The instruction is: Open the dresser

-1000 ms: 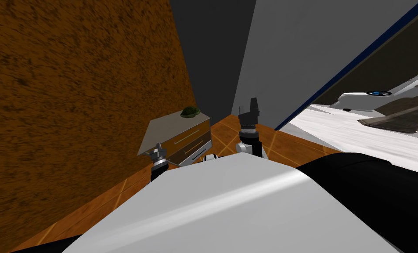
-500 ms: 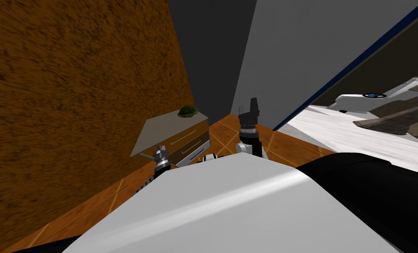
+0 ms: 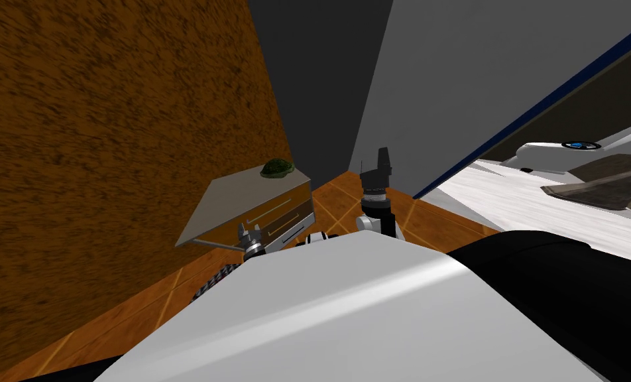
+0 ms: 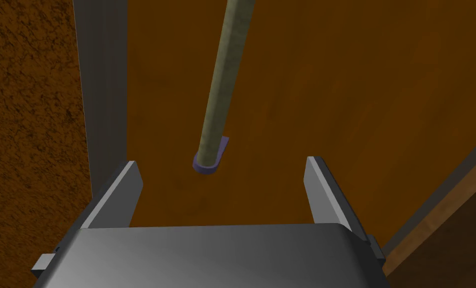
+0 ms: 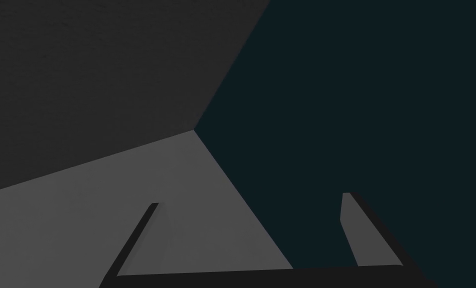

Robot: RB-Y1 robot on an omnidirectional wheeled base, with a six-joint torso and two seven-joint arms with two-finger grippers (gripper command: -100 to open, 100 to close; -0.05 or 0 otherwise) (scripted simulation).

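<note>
A rough brown wall (image 3: pixel 109 132) rises on the robot's left, a white bed (image 3: pixel 539 205) lies to its right, and an orange-brown tiled floor (image 3: pixel 347 195) runs between them. The dresser (image 3: pixel 241 199) stands against the brown wall, just ahead of the robot on its left, with a grey top over two brown drawer fronts, each crossed by a pale bar. A small dark green mound (image 3: pixel 276 168) sits on the far corner of that top. The left arm reaches low to the dresser's front, and the left gripper (image 4: pixel 223 162) faces a brown drawer front (image 4: pixel 332 100) at close range with its fingers spread wide. A greenish-grey handle (image 4: pixel 224 85) runs away from the gripper, its near end seated in a small purple mount (image 4: pixel 208 169). That end lies ahead of the gap between the fingers and touches neither. The right arm stands upright ahead of the chest, well apart from the dresser, with the right gripper (image 3: pixel 383 159) pointing up and its fingers parted wide.
</note>
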